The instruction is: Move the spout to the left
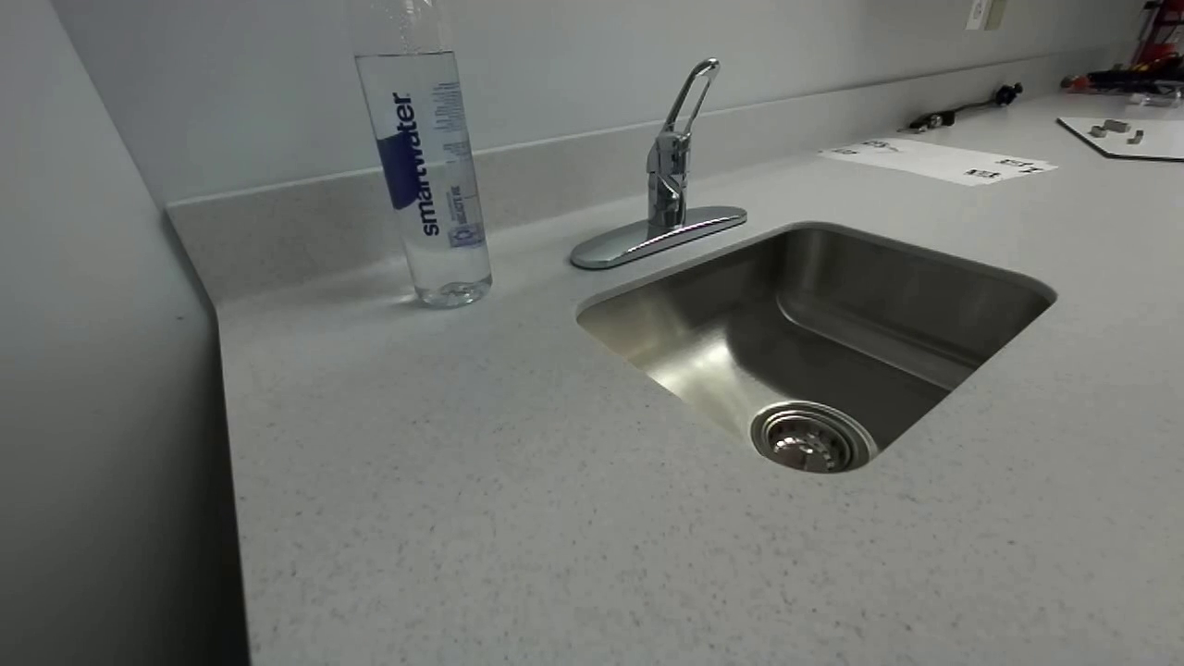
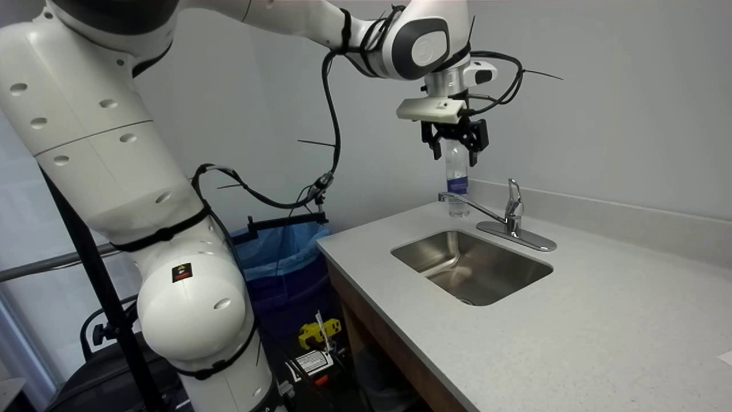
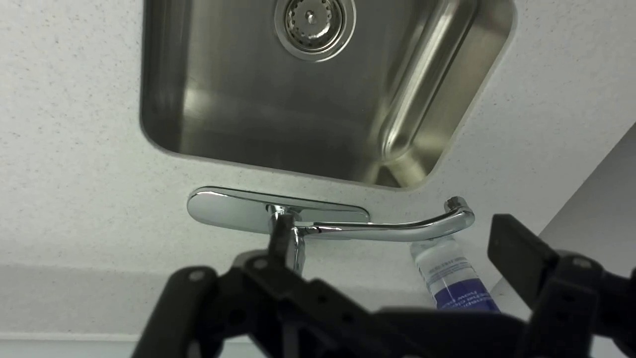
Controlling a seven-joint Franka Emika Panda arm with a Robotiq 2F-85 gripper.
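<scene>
The hand (image 2: 455, 155) hangs above the table (image 2: 606, 320), its jaws parted wide. Beneath it the chrome spout (image 3: 397, 232) runs from the faucet base (image 3: 233, 211) along the back edge toward the table's end edge, its downturned tip beside the water bottle (image 1: 435, 166); whether the two touch I can't quite make out. The bottle stands upright near the back corner. Between faucet base and front edge lies the sink (image 3: 278, 114), and white paper (image 1: 934, 162) with black marks rests farther along the back edge.
</scene>
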